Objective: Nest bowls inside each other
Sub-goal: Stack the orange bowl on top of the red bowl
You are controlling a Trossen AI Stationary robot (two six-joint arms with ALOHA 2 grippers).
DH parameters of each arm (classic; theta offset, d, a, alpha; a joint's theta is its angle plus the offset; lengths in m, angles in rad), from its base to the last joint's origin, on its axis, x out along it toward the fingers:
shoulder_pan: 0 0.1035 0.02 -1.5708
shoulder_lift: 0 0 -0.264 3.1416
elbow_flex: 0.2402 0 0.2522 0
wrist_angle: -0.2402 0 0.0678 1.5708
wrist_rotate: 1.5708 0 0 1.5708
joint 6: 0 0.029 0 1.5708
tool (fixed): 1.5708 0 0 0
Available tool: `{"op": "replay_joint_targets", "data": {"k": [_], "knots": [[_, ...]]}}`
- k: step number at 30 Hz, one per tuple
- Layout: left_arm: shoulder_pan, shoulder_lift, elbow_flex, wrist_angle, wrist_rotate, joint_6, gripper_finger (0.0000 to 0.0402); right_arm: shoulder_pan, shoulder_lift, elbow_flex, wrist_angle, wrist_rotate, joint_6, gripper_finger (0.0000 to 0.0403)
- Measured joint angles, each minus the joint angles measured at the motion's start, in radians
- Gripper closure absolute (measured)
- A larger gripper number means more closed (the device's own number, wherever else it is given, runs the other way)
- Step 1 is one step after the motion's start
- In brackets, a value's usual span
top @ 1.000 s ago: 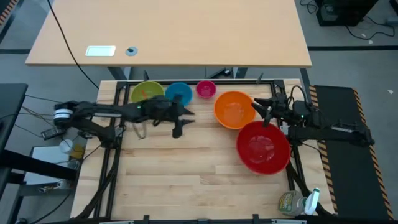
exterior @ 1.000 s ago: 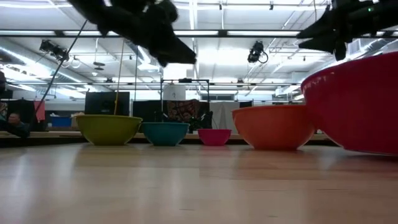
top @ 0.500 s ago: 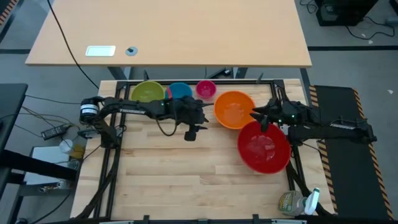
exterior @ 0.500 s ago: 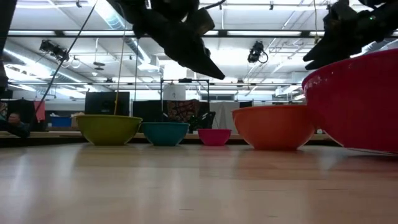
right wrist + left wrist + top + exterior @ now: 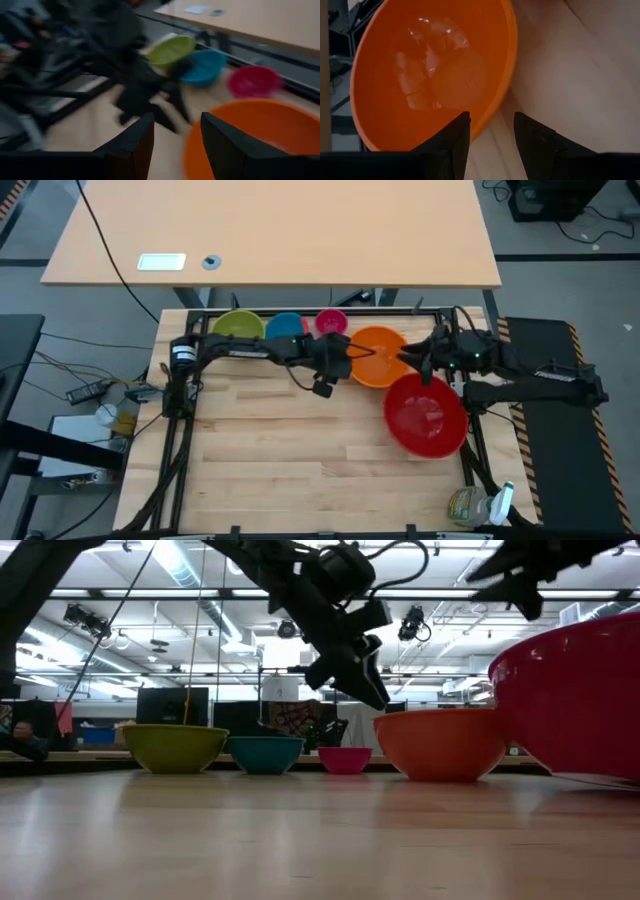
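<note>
Five bowls stand on their bases on the wooden table: yellow-green, blue and pink in a row at the far edge, orange to their right, and red nearer the right edge. My left gripper hangs open just above the orange bowl's left rim. In the left wrist view the rim runs ahead of the gap between its fingers. My right gripper is open in the air between the orange and red bowls, well above them.
A black frame rail runs along the table's far edge behind the bowls. A spray bottle lies off the near right corner. Bare wood fills the table's near half. A tan desk stands beyond the table.
My left gripper has swept toward the table's right edge, from beside the blue bowl to the orange bowl's left rim, sinking a little and rolling its wrist as it went. My right gripper has risen slightly. No bowl has moved.
</note>
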Motion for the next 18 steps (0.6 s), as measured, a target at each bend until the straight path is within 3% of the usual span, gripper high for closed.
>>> {"op": "replay_joint_targets", "data": {"k": [4,13,18], "knots": [[0.001,0.039,0.04,-0.019,-0.019,0.049,0.0246,0.0,0.047,0.058,0.055,-0.119,-0.007,0.0233],[0.022,0.111,0.112,-0.052,-0.033,0.107,0.0252,0.002,0.124,0.108,0.034,-0.119,-0.069,0.0233],[0.022,0.111,0.116,-0.089,-0.049,0.145,0.0325,0.015,0.134,0.108,0.089,-0.119,-0.068,0.0233]]}}
